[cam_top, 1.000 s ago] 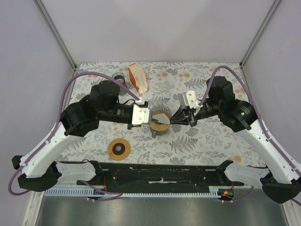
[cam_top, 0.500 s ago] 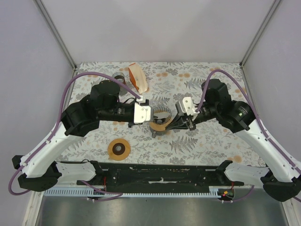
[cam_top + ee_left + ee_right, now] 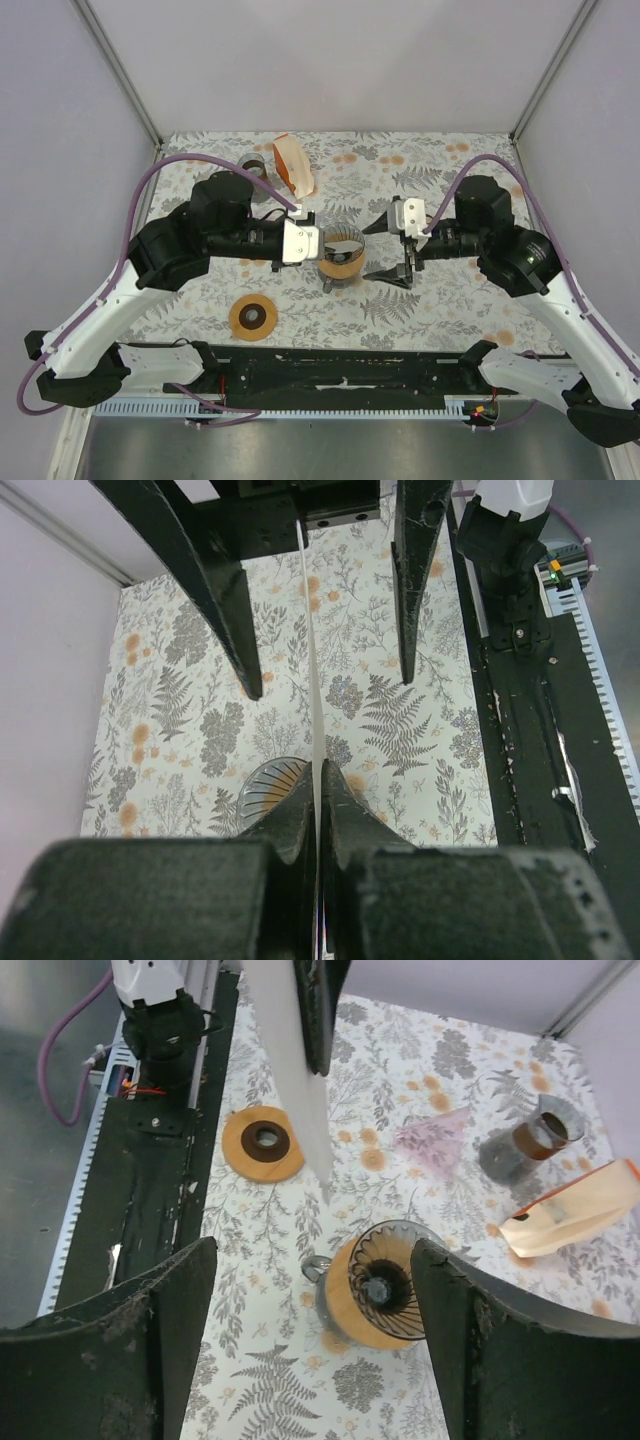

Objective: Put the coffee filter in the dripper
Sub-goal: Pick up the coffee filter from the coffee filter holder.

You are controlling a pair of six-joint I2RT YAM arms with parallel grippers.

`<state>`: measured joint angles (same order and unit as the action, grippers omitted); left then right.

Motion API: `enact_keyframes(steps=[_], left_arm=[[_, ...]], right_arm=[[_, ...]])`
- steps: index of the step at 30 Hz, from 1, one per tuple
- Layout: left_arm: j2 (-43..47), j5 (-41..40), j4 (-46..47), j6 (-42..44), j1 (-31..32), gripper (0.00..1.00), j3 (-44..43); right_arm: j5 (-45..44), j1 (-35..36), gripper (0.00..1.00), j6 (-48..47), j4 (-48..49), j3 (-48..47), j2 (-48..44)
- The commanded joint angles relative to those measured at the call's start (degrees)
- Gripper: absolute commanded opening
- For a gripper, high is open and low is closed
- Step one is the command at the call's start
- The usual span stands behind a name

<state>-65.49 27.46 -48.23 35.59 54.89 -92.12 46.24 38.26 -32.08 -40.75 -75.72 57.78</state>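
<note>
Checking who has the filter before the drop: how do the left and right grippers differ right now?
The left gripper is shut, pinching the white coffee filter edge-on between its fingers. The right gripper stands wide open and holds nothing. In the top view the left gripper's tips reach the glass dripper, while the right gripper's fingers stand apart from it, to its side. Both point at the dripper from opposite sides.
</note>
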Motion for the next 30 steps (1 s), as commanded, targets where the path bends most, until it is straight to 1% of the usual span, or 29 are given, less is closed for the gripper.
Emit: enact_keyframes(steps=[1, 2, 4, 6, 7, 9, 10, 15, 17, 21, 23, 24, 26, 27, 28, 30], left_arm=[[1.07, 1.98, 1.03, -0.08, 0.39, 0.02, 0.09], [1.07, 2.15, 1.03, -0.09, 0.30, 0.02, 0.18], [0.98, 2.24, 1.03, -0.09, 0.39, 0.02, 0.27], [1.07, 2.51, 1.12, -0.09, 0.30, 0.02, 0.36], [1.07, 2.51, 1.03, -0.09, 0.30, 0.02, 0.27], [1.16, 2.51, 0.94, -0.09, 0.39, 0.02, 0.27], [1.16, 2.51, 0.94, -0.09, 0.39, 0.02, 0.18], [1.07, 2.51, 0.85, -0.09, 0.39, 0.02, 0.27], [0.98, 2.42, 0.85, -0.09, 0.39, 0.02, 0.27], [0.98, 2.59, 0.77, 0.00, 0.39, 0.02, 0.36], [0.98, 2.60, 0.77, -0.09, 0.39, 0.02, 0.10], [0.98, 2.51, 0.68, -0.09, 0.39, 0.02, 0.09], [0.98, 2.51, 0.77, -0.09, 0.39, 0.02, -0.08], [0.90, 2.59, 0.59, -0.09, 0.39, 0.02, -0.08], [0.81, 2.68, 0.76, -0.09, 0.39, 0.02, -0.08], [0.63, 2.86, 0.68, 0.09, 0.30, 0.02, -0.17]], right_arm=[[0.24, -1.08, 0.84, 6.23, 7.00, -0.30, -0.30], [1.65, -1.17, 0.80, 6.84, 7.44, -0.65, 0.31], [4.37, -1.26, 0.66, 8.34, 8.32, -1.35, 1.80], [6.14, -1.08, 0.46, 8.52, 8.76, -1.71, 2.77], [6.49, -1.08, 0.38, 8.35, 8.76, -1.71, 2.86], [7.11, -1.17, 0.27, 7.99, 8.93, -1.62, 2.78], [7.63, -1.26, 0.26, 7.82, 8.94, -1.62, 2.52], [8.25, -1.35, 0.03, 7.12, 8.76, -1.27, 2.08], [7.55, -1.43, 0.00, 6.59, 8.67, -1.01, 1.73], [6.94, -1.61, 0.00, 5.36, 8.59, -0.74, 0.76], [4.93, -1.52, 0.00, 4.48, 7.80, -0.74, 0.32], [3.87, -1.52, 0.03, 4.13, 7.62, -0.65, 0.06], [2.54, -1.52, 0.20, 3.51, 7.27, -0.48, -0.56], [2.71, -1.52, 0.26, 3.42, 7.18, -0.65, -0.65], [3.33, -1.52, 0.29, 3.42, 7.27, -0.65, -0.65], [4.30, -1.52, 0.31, 3.51, 7.00, -1.18, -0.21]])
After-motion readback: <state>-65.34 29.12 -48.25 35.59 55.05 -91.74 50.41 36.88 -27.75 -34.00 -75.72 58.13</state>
